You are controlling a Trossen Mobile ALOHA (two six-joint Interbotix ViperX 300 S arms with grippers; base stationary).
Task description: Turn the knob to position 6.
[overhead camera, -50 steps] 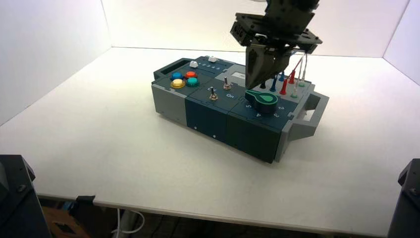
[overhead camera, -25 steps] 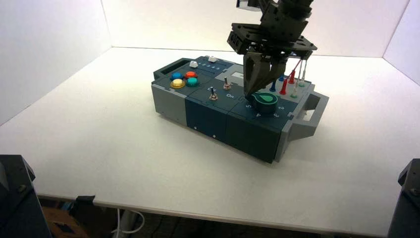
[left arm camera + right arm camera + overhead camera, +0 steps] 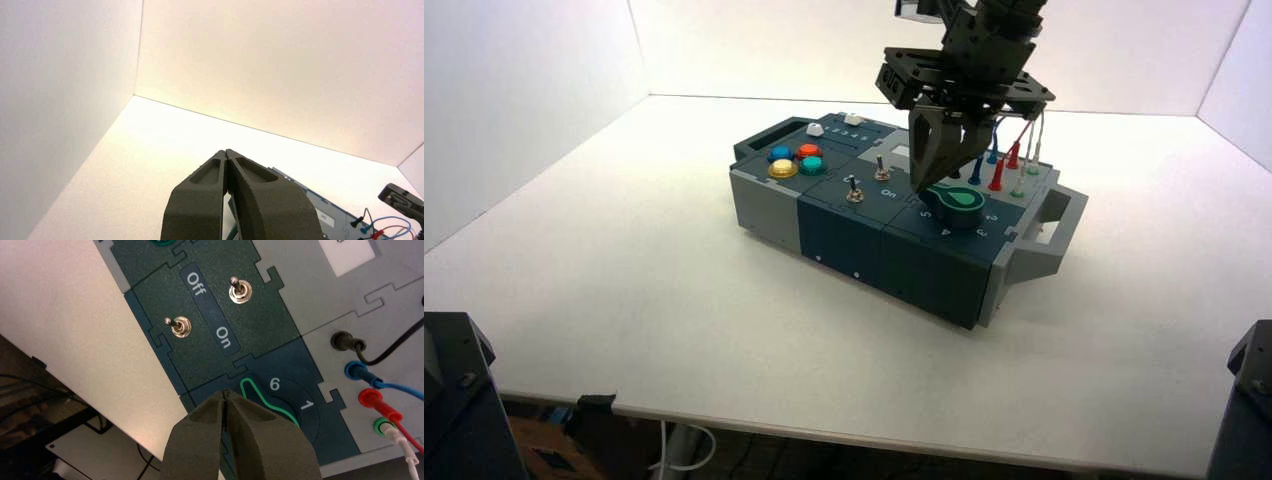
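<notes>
The knob (image 3: 959, 203) is a dark-green dial with a lighter green pointer, at the right end of the box (image 3: 844, 235). My right gripper (image 3: 921, 188) hangs at a slant over it, shut on nothing, its tips at the pointer's narrow end. In the right wrist view my right gripper (image 3: 226, 392) covers most of the knob (image 3: 249, 392). The pointer's outlined tip lies close beside the printed 6 (image 3: 274, 384), on the side away from the 1 (image 3: 306, 405). My left gripper (image 3: 226, 151) is shut and held far from the box.
Two metal toggle switches (image 3: 181, 326) stand by the Off and On lettering next to the knob. Black, blue, red and green plugs (image 3: 372, 397) with wires sit behind it. Coloured push buttons (image 3: 796, 160) fill the box's left end; a grey handle (image 3: 1049, 235) juts out on the right.
My right gripper has come down and shifted slightly left, from above the knob to the pointer's tip. The left arm has not moved.
</notes>
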